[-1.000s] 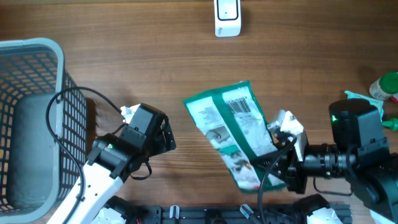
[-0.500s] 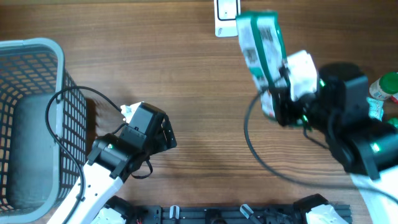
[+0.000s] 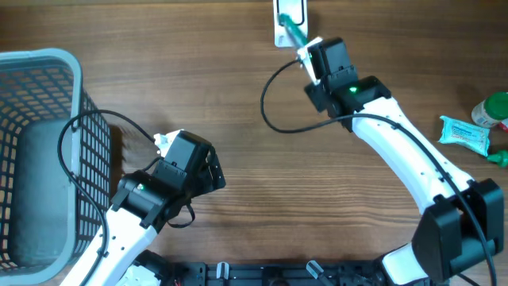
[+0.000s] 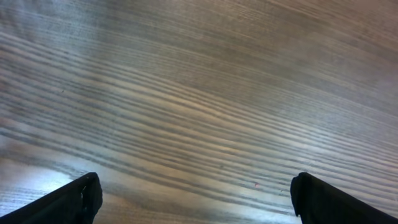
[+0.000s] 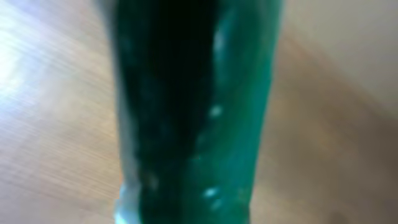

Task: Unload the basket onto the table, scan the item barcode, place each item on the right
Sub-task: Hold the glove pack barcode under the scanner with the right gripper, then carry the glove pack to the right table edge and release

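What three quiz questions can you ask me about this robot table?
1. True or false: the left end effector is holding something.
2. Which thing is closest to the green pouch? A: the basket. B: the white scanner. C: the teal packet.
3. Fill in the blank: the right end effector is shut on the ____.

Key: 1 false, it is open over bare wood. 2 B. 3 green pouch.
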### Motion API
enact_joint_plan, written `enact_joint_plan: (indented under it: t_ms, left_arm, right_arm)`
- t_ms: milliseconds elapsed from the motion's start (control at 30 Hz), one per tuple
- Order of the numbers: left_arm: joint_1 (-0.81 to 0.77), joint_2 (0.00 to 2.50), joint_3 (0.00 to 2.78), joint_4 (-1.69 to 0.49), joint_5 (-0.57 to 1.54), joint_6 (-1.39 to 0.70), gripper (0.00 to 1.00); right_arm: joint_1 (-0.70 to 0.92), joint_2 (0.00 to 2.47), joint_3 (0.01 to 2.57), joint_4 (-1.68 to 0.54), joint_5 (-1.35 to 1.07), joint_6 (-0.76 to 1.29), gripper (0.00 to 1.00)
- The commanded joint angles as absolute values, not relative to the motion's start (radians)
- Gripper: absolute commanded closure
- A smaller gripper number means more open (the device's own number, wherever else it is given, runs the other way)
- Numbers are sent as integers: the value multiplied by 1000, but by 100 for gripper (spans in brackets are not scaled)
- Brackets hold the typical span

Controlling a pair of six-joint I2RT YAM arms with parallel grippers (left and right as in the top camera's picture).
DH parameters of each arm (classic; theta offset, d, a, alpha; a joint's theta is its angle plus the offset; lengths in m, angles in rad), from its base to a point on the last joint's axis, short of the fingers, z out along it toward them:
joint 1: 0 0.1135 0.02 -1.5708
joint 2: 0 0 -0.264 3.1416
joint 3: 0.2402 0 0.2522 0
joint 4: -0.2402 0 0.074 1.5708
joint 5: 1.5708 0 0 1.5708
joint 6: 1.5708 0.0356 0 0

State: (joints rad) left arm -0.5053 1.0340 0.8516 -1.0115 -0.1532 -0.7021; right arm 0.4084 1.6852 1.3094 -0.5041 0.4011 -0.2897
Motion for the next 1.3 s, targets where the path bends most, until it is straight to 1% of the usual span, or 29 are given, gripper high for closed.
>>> enact_joint_plan:
  t_ms: [0,133,200,267,333,367,400,467,600,767,967,1133,1267]
  left_arm:
    - [-511,1028,851,-1010,-173,-719,0]
    - [-511,1028,851,-1010,-173,-719,0]
    - [-511,1028,851,-1010,-173,-719,0]
    - [-511,1028,851,-1011,-173,-719,0]
    - [-511,1028,851,-1010,-173,-719,0]
    - [-511,1028,851,-1010,-173,-719,0]
    - [-511,1028,851,-1010,-173,-719,0]
    - [-511,1028,851,-1010,-173,-719,0]
    - [-511,1028,851,-1010,-173,-719,0]
    - [-511,1028,851,-1010,-173,-719,0]
    - [-511,1028,851,-1010,-173,-719,0]
    - [-511,1028,851,-1010,-173,-719,0]
    - [-511,1028,851,-1010,-173,-719,0]
  right_arm:
    - [393,1695,1320,-304,525,-399,95]
    - [369,1771,1320,-84,503,-564,95]
    - [362,1865,1320,52,507,-668,95]
    - [358,1966,1320,203,544,-768,95]
    - [357,2093,1328,401,644,-905,95]
    - [355,2148,1340,471,674,-949,96]
    - [352,2188,1355,493,679,-977,96]
    - [339,2233,1386,501,697,-958,96]
    - [316,2244,1402,503,692,-923,95]
    - [284,2246,1402,486,625,-926,95]
    - [282,2256,1419,513,582,-1006,95]
    - [282,2367,1573,510,642,-1076,95]
    - [292,2379,1587,470,634,-1134,95]
